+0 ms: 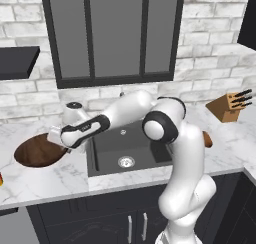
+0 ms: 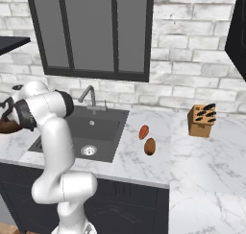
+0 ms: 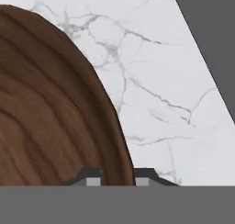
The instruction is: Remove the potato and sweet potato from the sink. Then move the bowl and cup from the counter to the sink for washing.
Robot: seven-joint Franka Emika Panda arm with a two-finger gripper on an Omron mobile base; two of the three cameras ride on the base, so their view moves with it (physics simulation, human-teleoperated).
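Fingers [image 3: 117, 176] are straddling the bowl [image 3: 50, 108] rim w/ one tip inside the dish, one outside over the table [image 3: 156, 81]; they're narrowed around the rim, but whether they're actually pinching it I can't tell. Bowl body is spreading away to the inner-finger side, sitting on the table beside the sink [image 1: 131, 150]. Potato [image 2: 150, 146] & sweet potato [image 2: 143, 132] are lying on the table past the sink's other side, far from the fingers, so bowl lift looks next.
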